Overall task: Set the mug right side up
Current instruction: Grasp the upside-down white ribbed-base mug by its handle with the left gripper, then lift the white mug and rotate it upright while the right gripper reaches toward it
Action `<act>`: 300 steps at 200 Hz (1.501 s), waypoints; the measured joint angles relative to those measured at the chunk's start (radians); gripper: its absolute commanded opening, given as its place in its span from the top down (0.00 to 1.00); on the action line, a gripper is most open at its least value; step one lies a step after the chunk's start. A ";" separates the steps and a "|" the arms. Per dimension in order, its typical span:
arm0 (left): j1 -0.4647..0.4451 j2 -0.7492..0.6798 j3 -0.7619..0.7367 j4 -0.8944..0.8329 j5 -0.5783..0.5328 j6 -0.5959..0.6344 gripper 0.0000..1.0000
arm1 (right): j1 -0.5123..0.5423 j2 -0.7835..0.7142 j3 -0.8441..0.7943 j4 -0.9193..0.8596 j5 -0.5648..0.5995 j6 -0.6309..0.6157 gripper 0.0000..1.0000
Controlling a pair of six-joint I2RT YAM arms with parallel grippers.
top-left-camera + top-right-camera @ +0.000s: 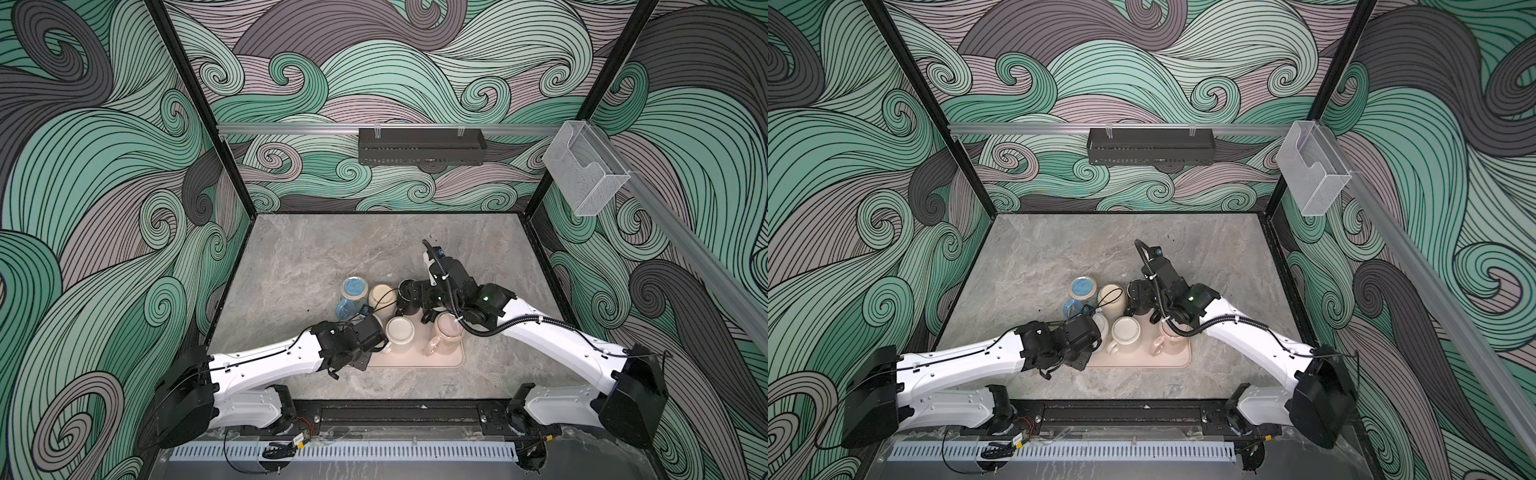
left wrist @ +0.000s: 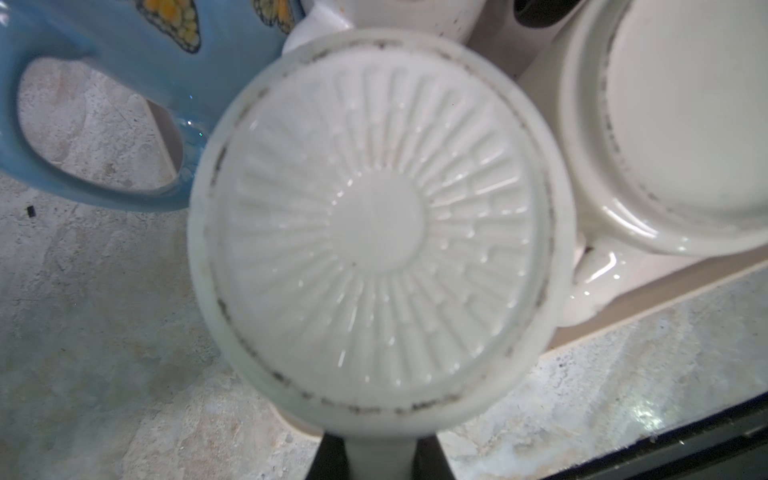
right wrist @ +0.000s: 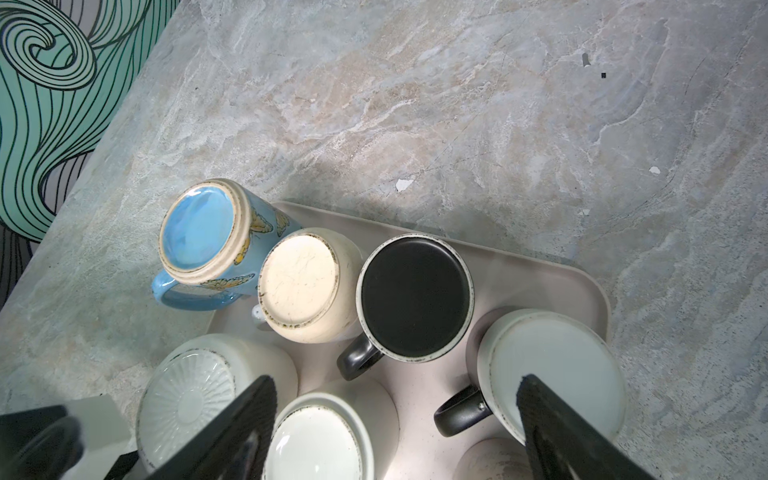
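The left gripper (image 2: 380, 465) pinches the ribbed mug (image 2: 374, 224) by its handle (image 2: 380, 451), the right gripper (image 3: 397, 382) is spread wide — flipping may clip the blue butterfly mug (image 1: 351, 293) at eleven o'clock.

bright, even light falls from above in both top views, with soft shadows on the desk (image 1: 316, 257). the wide lens makes the black frame posts (image 1: 197, 104) splay outward. the left wrist view is blurred across the close ribbed white mug (image 2: 378, 224), which carries small glints. the right wrist view is sharp on the desk and soft on the near right end effector (image 3: 397, 380).
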 measured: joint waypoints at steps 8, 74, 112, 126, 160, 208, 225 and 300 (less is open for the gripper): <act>0.000 -0.006 0.011 -0.007 0.000 0.007 1.00 | 0.000 0.006 0.005 0.000 0.000 0.000 0.10; 0.000 -0.064 0.058 -0.070 -0.002 0.060 1.00 | 0.000 0.026 0.026 0.007 -0.006 0.000 0.11; 0.000 -0.084 0.089 -0.136 -0.006 0.072 1.00 | 0.000 0.057 0.038 0.008 -0.019 0.000 0.11; 0.000 -0.103 0.119 -0.164 -0.008 0.081 1.00 | 0.000 0.060 0.044 0.008 -0.021 0.000 0.11; 0.000 -0.190 0.191 -0.171 -0.021 0.120 1.00 | 0.000 0.060 0.063 0.014 -0.022 -0.001 0.14; 0.000 -0.260 0.248 -0.119 -0.052 0.164 1.00 | 0.000 0.056 0.067 0.038 -0.021 0.000 0.15; 0.011 -0.263 0.249 -0.051 -0.052 0.180 1.00 | -0.001 0.037 0.053 0.072 -0.021 0.000 0.16; 0.342 -0.165 0.227 0.478 0.322 0.126 1.00 | -0.134 -0.159 -0.150 0.322 -0.158 0.121 0.18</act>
